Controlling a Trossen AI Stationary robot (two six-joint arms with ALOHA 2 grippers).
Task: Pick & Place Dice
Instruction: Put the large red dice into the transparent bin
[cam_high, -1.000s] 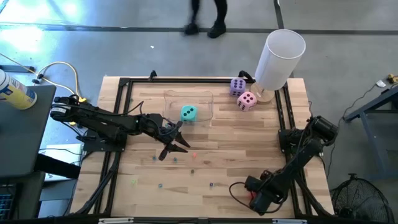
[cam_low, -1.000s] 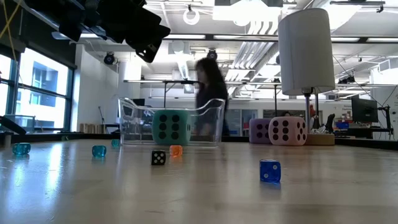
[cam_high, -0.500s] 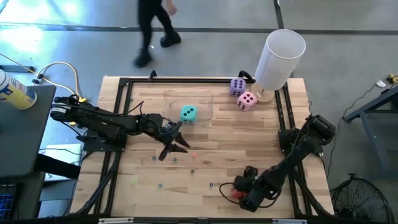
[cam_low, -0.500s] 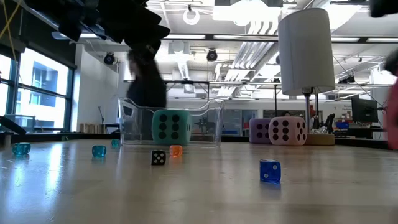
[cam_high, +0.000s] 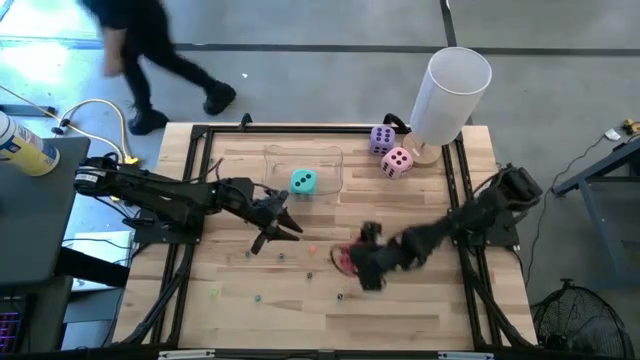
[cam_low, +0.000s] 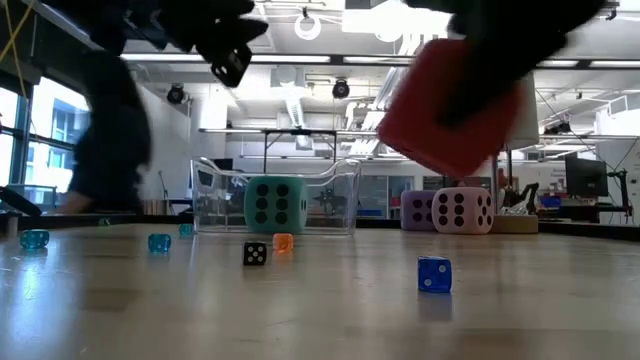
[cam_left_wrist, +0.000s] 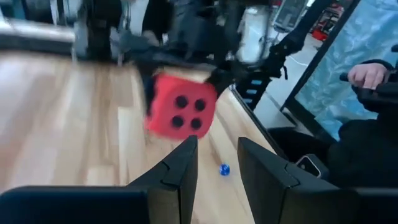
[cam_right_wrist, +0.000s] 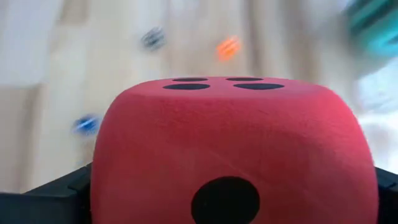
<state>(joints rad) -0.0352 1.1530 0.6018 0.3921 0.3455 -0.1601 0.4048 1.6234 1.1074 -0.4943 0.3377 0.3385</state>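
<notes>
The red die (cam_high: 347, 259) with dark pips is in my right gripper (cam_high: 357, 264), in the air over the table's middle; it also shows in the low view (cam_low: 450, 105) and the left wrist view (cam_left_wrist: 180, 112). The teal die (cam_high: 303, 181) sits in a clear container (cam_high: 332, 158) near the far edge. The purple die (cam_high: 381, 138) and pink die (cam_high: 397, 161) rest on the table beside the white cylinder (cam_high: 450, 95). My left gripper (cam_high: 285, 228) hovers open just near of the container, touching nothing. My right gripper pinches the red die (cam_right_wrist: 230, 137) between its two fingers (cam_right_wrist: 59, 190), one on each of two opposite side faces. The arm reaches in from the table's right side. The die is lifted clear of the table, slightly tilted.
Several small dice lie scattered on the wood, among them a blue one (cam_low: 433, 274), a black one (cam_low: 255, 253) and an orange one (cam_low: 283, 242). A person (cam_high: 150, 60) walks on the floor beyond the far left corner. A black frame (cam_high: 200, 180) borders the table.
My right arm has swung from the near right corner toward the table's middle, carrying the red die up and away from the near edge. My left gripper has hardly moved. The person behind the table has walked toward the left.
</notes>
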